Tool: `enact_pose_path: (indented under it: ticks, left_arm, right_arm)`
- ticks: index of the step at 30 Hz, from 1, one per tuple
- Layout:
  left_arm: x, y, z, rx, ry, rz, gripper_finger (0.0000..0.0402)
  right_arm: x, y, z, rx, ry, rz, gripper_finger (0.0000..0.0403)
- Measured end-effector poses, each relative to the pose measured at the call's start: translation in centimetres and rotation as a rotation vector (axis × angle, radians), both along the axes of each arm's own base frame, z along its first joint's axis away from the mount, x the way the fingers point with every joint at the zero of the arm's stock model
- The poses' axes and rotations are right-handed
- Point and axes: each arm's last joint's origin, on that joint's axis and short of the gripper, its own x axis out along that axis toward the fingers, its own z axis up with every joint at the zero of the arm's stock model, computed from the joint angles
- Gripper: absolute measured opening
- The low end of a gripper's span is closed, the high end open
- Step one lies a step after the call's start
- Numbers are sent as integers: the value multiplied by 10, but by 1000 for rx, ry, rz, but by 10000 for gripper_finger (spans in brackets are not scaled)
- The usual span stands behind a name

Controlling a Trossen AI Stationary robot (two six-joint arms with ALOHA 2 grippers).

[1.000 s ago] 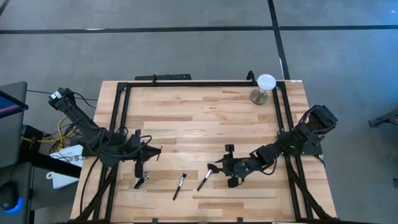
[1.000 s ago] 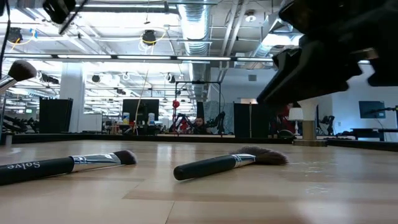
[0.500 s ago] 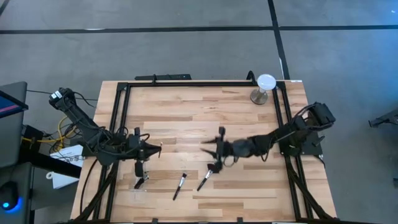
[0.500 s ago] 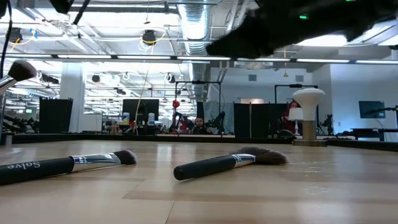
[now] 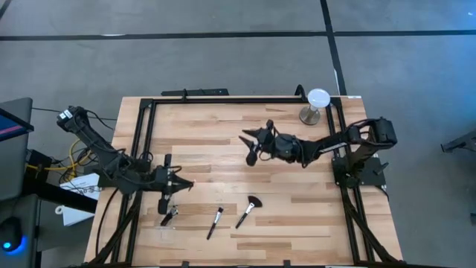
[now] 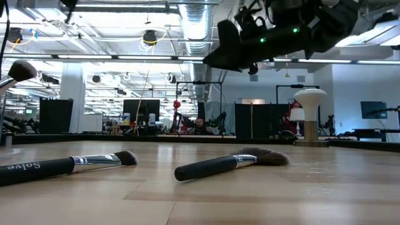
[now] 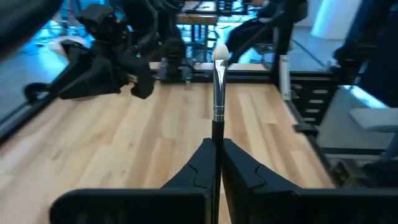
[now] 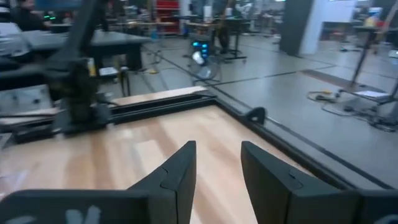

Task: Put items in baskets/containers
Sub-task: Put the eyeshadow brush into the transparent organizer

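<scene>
The wooden surface (image 5: 223, 141) holds three brushes near its front edge, one with a fan head (image 5: 246, 211) and a thinner brush (image 5: 215, 222) just beside it. The right pincer (image 5: 249, 141) hangs in the air over the middle of the surface with its fingers apart and nothing between them. The left pincer (image 7: 217, 149) is raised at the left side, clenched on a slim white-tipped brush (image 7: 219, 87) that sticks out past its fingers.

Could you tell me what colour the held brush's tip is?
White, on the brush; left wrist view.
</scene>
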Motion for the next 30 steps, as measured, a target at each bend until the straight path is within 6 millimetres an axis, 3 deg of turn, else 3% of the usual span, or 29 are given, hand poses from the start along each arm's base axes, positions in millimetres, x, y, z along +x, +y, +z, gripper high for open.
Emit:
enact_pose_path:
  ticks: [7,16,30]
  left_arm:
    - [6,20,6,26,-23,65,12]
    - [14,35,7,87,-22,133,11]
    - [32,77,21,139,-126,321,11]
  right_arm:
    - [-2,-25,0,-8,4,-75,118]
    - [-4,-35,0,-83,46,-101,118]
    - [-13,-75,3,35,-61,-241,118]
